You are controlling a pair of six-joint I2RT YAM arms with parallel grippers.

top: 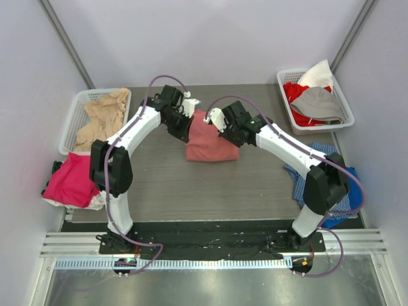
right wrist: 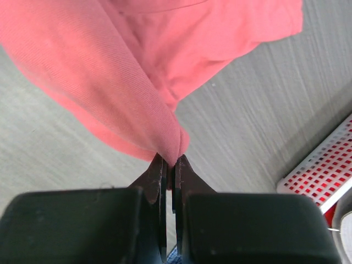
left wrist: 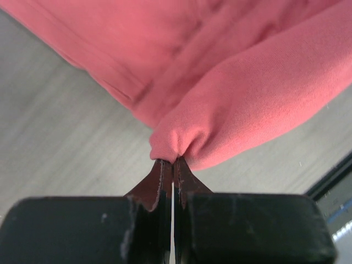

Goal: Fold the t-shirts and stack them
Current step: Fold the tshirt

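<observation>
Both left gripper (left wrist: 172,165) and right gripper (right wrist: 170,163) pinch opposite edges of the salmon-red t-shirt (top: 207,145) between them

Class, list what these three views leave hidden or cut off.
- Top view: the wrists cover the far corners of the salmon t-shirt and both pinch points.
- Left wrist view: left gripper pinches cloth; frame edges cut off the shirt's shape.
- Right wrist view: right gripper likewise; the edge cuts off the white basket.
- Top view: the right arm hides part of the blue checked cloth.
</observation>
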